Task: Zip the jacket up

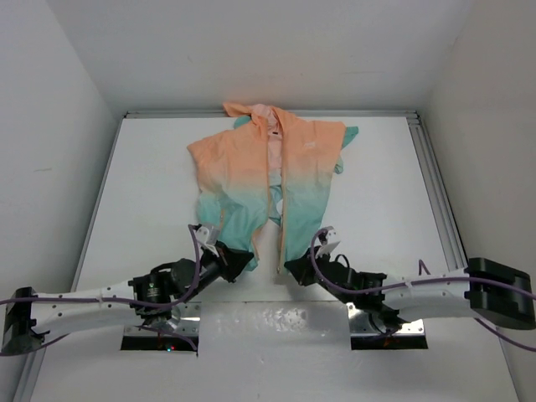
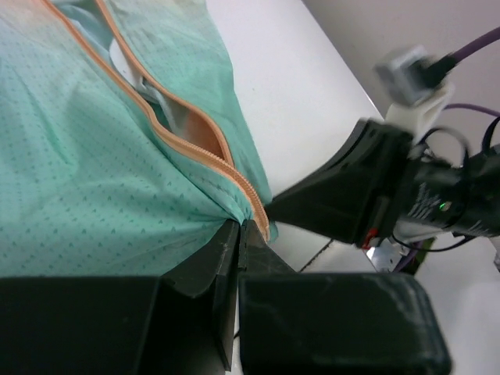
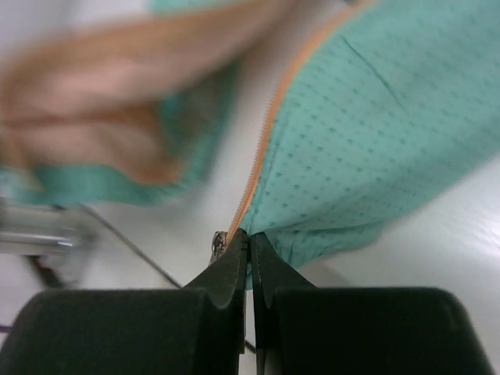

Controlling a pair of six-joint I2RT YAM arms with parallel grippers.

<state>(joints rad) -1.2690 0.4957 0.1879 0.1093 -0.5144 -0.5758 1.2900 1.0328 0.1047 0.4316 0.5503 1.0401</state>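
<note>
The jacket (image 1: 251, 167) lies open on the white table, peach-orange at the top, teal at the bottom, hood at the far end. Its front is unzipped with a gap between the two panels. My left gripper (image 1: 248, 261) is shut on the bottom corner of the left teal panel (image 2: 117, 180), right at the orange zipper tape (image 2: 234, 168). My right gripper (image 1: 291, 266) is shut on the bottom corner of the right teal panel (image 3: 359, 141), beside the small metal zipper slider (image 3: 218, 245) at the end of the orange zipper (image 3: 262, 148).
The white table (image 1: 151, 209) has raised rails on its left, right and far sides. The right arm's black body (image 2: 367, 191) shows close by in the left wrist view. Two metal base plates (image 1: 159, 335) sit at the near edge.
</note>
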